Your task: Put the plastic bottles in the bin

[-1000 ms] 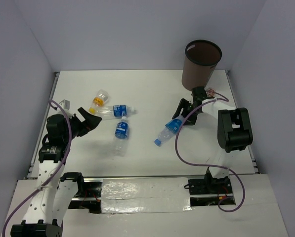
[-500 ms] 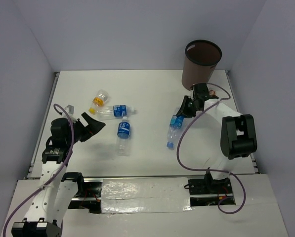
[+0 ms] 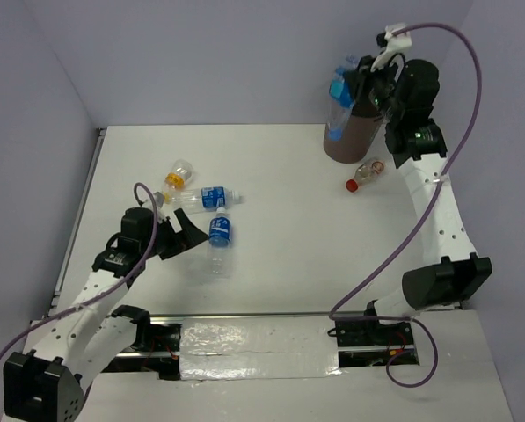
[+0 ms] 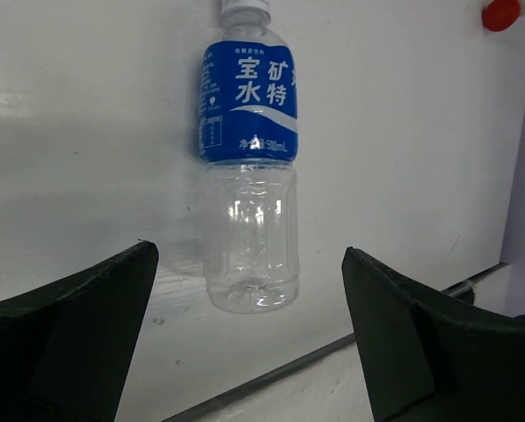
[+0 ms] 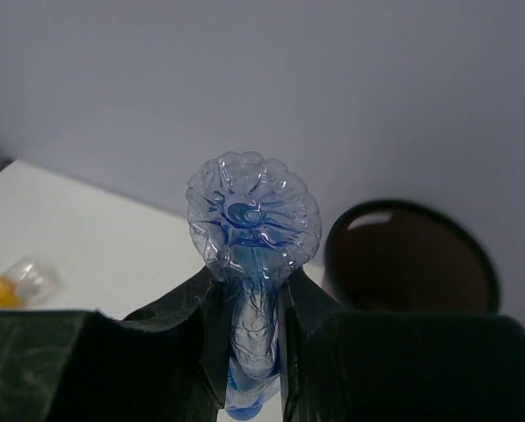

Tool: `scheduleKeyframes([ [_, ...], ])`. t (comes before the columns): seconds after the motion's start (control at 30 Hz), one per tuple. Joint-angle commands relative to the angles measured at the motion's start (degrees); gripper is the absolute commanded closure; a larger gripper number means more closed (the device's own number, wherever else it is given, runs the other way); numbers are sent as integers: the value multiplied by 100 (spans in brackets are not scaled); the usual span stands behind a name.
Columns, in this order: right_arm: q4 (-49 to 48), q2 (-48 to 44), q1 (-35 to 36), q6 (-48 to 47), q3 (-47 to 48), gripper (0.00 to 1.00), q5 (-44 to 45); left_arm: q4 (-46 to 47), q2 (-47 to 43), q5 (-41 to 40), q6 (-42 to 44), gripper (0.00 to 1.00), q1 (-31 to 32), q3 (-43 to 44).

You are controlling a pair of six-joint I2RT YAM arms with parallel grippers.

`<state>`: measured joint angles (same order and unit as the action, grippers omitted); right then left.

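We had the right gripper [image 5: 244,299] clamped on a blue-labelled bottle [image 5: 253,215] just beside the mouth of the bin [image 3: 359,141], where a release could miss; our left gripper [image 4: 249,255] stood wide open.

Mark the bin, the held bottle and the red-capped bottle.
bin [image 3: 353,143], top view, brown side wall.
held bottle [image 5: 253,215], right wrist view, its base.
red-capped bottle [image 3: 368,172], top view, clear body.
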<state>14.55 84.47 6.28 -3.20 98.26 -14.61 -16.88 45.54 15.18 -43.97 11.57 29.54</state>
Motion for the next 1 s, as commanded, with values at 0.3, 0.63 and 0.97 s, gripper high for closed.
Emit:
scheduleKeyframes([
  [0.3, -2517, 2152, -294, -804, 1819, 78, 2269, 194, 631, -1227, -148, 1, 1118, 263],
  [0.63, -2599, 2700, -400, -1026, 1820, 7, 2569, 265, 1404, -1764, -112, 4, 1698, 622],
  [0.97, -173, 792, -435, -1192, 435, 0, -1392, 300, 2898, -2291, 81, 10, 2296, 1272],
])
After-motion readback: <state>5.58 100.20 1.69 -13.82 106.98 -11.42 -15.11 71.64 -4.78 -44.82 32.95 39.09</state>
